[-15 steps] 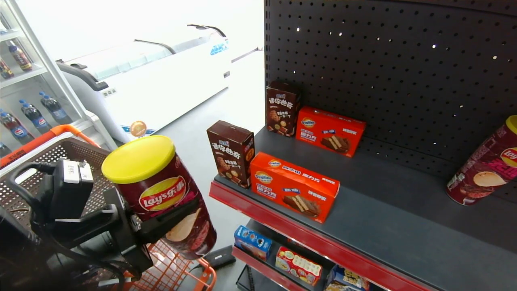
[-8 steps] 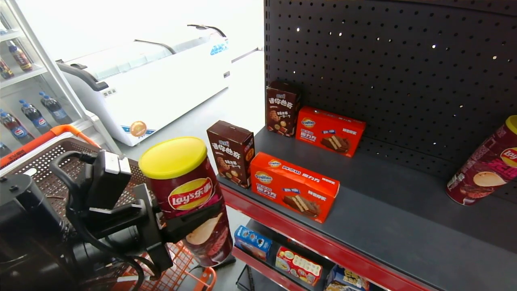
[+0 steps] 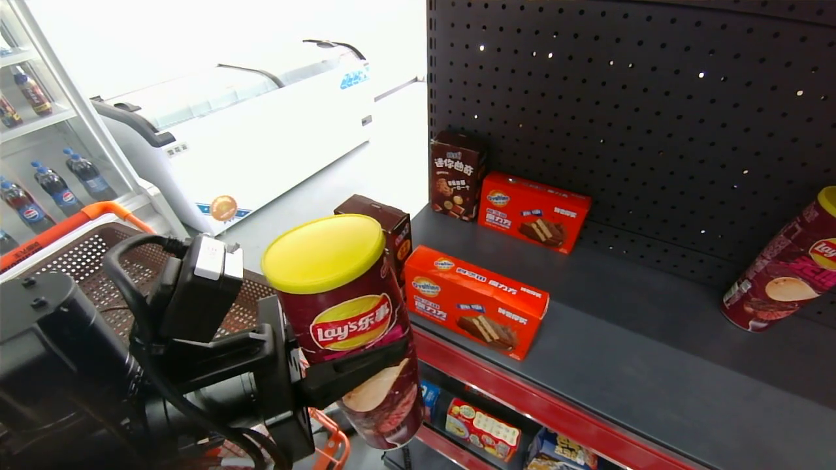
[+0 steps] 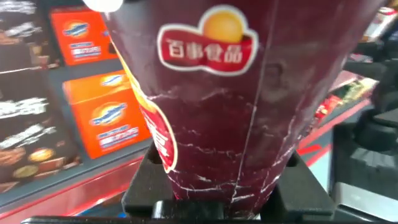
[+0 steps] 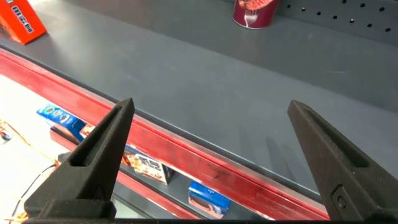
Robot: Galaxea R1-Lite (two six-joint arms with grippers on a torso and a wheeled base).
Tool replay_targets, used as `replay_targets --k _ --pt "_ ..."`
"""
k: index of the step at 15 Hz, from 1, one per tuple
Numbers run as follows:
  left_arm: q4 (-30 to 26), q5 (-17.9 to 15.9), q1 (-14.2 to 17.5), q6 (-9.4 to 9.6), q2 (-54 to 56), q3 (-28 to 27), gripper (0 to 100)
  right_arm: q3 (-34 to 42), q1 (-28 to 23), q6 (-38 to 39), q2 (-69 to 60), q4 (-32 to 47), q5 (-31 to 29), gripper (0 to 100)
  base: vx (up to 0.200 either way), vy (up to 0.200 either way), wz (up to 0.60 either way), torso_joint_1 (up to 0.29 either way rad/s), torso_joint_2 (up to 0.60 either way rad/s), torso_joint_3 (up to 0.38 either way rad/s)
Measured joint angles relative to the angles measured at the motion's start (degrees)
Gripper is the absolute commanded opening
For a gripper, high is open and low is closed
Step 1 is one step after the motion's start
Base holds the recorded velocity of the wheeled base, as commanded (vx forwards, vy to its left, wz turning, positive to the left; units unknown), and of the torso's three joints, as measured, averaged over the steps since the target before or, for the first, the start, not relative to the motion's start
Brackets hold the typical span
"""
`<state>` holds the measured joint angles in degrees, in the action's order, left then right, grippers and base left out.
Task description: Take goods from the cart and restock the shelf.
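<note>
My left gripper point(image 3: 339, 372) is shut on a dark red chips can point(image 3: 349, 320) with a yellow lid, held upright just off the front left edge of the shelf point(image 3: 653, 365). In the left wrist view the chips can point(image 4: 236, 93) stands between the jaws. On the shelf's far right a second chips can point(image 3: 784, 274) stands against the pegboard, seen again as a chips can point(image 5: 252, 12) in the right wrist view. My right gripper point(image 5: 214, 155) is open above the shelf's red front edge point(image 5: 186, 140). The orange cart point(image 3: 78, 261) is at the left behind my left arm.
On the shelf stand two brown cookie boxes point(image 3: 457, 173) point(image 3: 392, 225) and two orange wafer boxes point(image 3: 475, 300) point(image 3: 532, 210). The shelf's middle and right are bare grey surface. A lower shelf holds small boxes point(image 3: 482, 427). A white freezer point(image 3: 248, 124) and drinks fridge point(image 3: 39, 176) stand behind.
My left arm has carried the chips can rightward from above the cart toward the shelf's front left edge. It now hides most of the nearer brown box.
</note>
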<state>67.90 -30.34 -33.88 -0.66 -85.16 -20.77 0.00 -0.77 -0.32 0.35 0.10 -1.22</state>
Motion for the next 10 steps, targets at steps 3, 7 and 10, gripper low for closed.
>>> replay_targets --k 3,7,10 --pt "-0.62 -0.01 -4.12 -1.15 0.0 0.3 0 0.0 -0.02 -0.01 0.0 0.0 0.1 100 0.0 0.0 0.0 0.0 0.0 0.0" --pt "-0.66 -0.12 -6.55 -1.23 -0.09 0.4 0 0.0 -0.02 0.05 0.0 0.0 0.1 100 0.0 0.0 0.0 0.0 0.0 0.0" --pt "-0.55 -0.99 -6.72 -1.06 -0.09 0.18 0 0.0 0.0 0.07 0.0 0.0 0.1 100 0.0 0.0 -0.6 -0.002 0.0 0.006"
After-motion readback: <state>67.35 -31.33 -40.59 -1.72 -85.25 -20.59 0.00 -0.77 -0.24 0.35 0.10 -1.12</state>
